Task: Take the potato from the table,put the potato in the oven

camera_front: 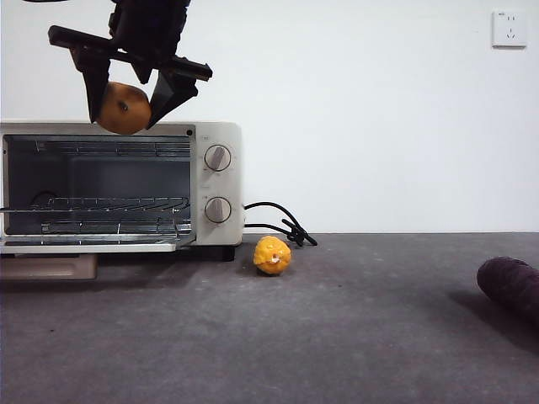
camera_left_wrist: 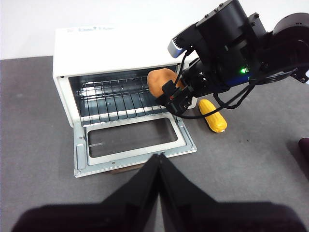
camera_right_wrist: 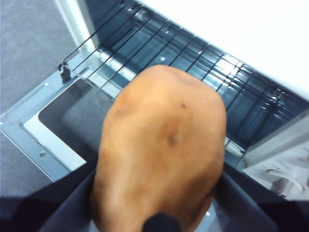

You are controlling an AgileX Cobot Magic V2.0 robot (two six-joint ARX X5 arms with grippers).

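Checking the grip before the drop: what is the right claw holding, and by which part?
The right claw holds the potato, pinched by its two sides. The left claw holds nothing.

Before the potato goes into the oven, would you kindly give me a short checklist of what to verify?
1. Right gripper shut on the potato: ok.
2. Oven door open, lying flat: ok.
3. Wire rack free of other items: ok.
4. Potato level with the opening: not ok, it hangs at the oven's top edge.
5. Left gripper shut, back from the door: ok.
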